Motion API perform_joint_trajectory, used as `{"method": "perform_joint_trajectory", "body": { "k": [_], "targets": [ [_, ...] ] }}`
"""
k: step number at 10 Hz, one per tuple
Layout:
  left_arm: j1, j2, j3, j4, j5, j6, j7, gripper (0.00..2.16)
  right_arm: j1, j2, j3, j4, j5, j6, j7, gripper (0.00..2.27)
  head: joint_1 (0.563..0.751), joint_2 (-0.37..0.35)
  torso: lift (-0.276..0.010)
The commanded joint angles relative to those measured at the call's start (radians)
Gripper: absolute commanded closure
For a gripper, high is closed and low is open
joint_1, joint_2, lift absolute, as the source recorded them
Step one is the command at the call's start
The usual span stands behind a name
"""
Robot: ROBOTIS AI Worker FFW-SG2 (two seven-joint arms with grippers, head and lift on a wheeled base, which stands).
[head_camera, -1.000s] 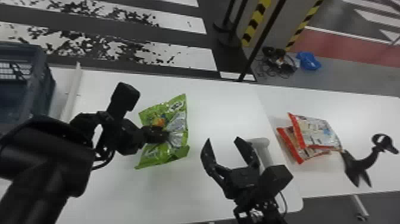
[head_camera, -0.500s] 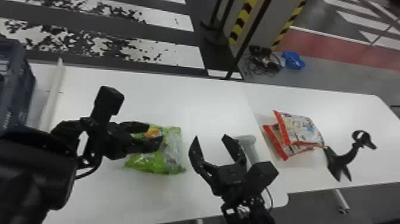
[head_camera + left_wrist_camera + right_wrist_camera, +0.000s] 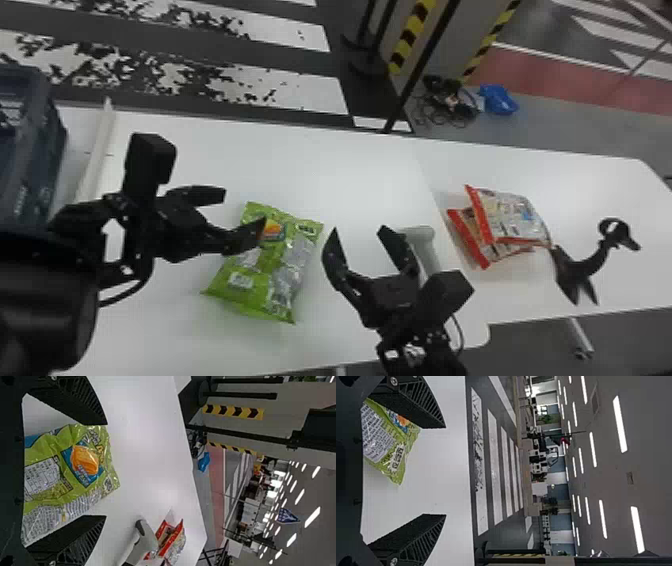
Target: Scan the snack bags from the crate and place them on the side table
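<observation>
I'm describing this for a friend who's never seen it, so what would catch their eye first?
Probably the bright green snack bag, lying on the white table between the left gripper and right gripper. Next, the red-edged snack bags, overlapping on the side table to the right.

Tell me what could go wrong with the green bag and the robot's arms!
The left gripper is open at the crinkly green bag, so a grab might slip. The right gripper is close to the pale grey thing and could bump it. The red-edged bags overlap crookedly on the side table, so one more on top might slide off.
</observation>
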Motion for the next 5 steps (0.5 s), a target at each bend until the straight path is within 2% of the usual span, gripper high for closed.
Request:
{"method": "perform_joint_trajectory", "body": {
  "k": [1,3,5],
  "targets": [
    [0.056,-0.004,0.093,-0.086,0.043,-0.02,0.01,0.03,0.0,0.0,0.0,-0.001,0.0,-0.003,0.0,0.08,0.695,-0.312,-0.094],
    [0.138,-0.004,0.225,-0.186,0.106,-0.097,0.03,0.03,0.0,-0.002,0.003,-0.001,0.0,-0.009,0.002,0.15,0.695,-0.256,-0.094],
    [0.227,-0.004,0.352,-0.264,0.186,-0.201,0.064,0.04,0.0,-0.005,0.012,-0.001,0.0,-0.009,0.012,0.49,0.695,-0.165,-0.094]
  ]
}}
